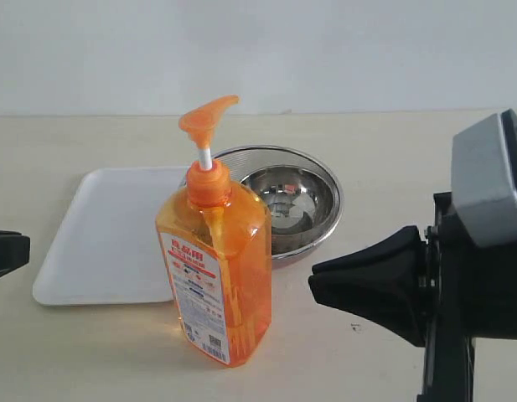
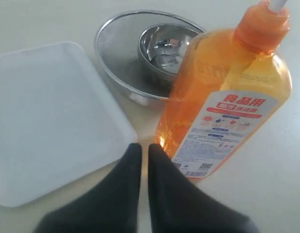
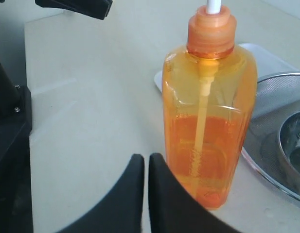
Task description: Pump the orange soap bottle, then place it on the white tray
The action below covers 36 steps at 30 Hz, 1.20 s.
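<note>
The orange soap bottle [image 1: 214,260] stands upright on the table in front of the white tray [image 1: 107,234], its pump head raised on the white stem. Its label faces the left wrist view [image 2: 222,107]; the right wrist view shows its plain back [image 3: 208,121]. My left gripper [image 1: 15,251] sits at the far left edge, well apart from the bottle, its jaws shut with nothing between them [image 2: 144,148]. My right gripper [image 1: 317,280] hovers to the bottle's right, shut and empty [image 3: 146,158], a short gap from it.
A round steel mesh bowl [image 1: 329,180] with a smaller steel bowl [image 1: 292,197] inside stands behind the bottle, right of the tray. The tray [image 2: 47,111] holds nothing. The left arm's gripper tip [image 3: 77,7] shows across the table.
</note>
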Each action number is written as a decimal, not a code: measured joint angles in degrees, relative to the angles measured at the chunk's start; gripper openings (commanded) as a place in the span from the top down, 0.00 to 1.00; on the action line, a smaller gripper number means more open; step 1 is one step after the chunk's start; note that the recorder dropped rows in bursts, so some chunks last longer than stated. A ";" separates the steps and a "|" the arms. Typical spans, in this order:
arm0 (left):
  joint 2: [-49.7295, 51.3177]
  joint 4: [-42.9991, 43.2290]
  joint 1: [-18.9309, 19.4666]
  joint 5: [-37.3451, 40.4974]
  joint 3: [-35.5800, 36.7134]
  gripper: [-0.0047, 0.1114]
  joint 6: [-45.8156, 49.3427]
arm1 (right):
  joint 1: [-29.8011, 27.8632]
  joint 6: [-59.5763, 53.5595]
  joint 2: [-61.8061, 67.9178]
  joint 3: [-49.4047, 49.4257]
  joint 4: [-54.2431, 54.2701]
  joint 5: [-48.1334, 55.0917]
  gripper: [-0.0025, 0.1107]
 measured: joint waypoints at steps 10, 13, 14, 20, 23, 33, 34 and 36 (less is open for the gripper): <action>0.00 0.00 0.00 -1.01 0.00 0.92 0.00 | 0.00 1.60 0.00 0.09 0.78 -5.13 0.75; 0.00 0.00 0.00 -1.12 0.00 0.92 0.00 | 0.00 2.14 0.00 0.09 0.89 -5.78 0.61; 0.00 0.00 0.00 -1.12 0.00 0.92 0.00 | 0.00 2.27 0.00 0.09 0.89 -6.06 0.61; 0.00 0.00 0.00 -1.46 0.00 0.92 -0.04 | 0.00 3.22 1.28 0.09 1.00 -7.89 0.61; 0.00 0.00 0.00 -1.84 0.00 0.92 -0.04 | 0.00 3.10 4.72 0.09 1.73 -8.02 0.60; 0.00 0.58 0.00 -2.11 0.00 0.92 -0.04 | 0.00 -6.86 16.21 0.21 11.11 -4.06 0.38; 0.00 0.67 0.00 -2.11 0.00 0.92 -0.04 | 0.00 -7.50 16.95 0.21 11.37 -3.55 0.38; 0.00 0.81 0.00 -2.20 0.00 0.92 -0.04 | 0.00 -8.64 17.98 0.21 11.46 -2.36 0.38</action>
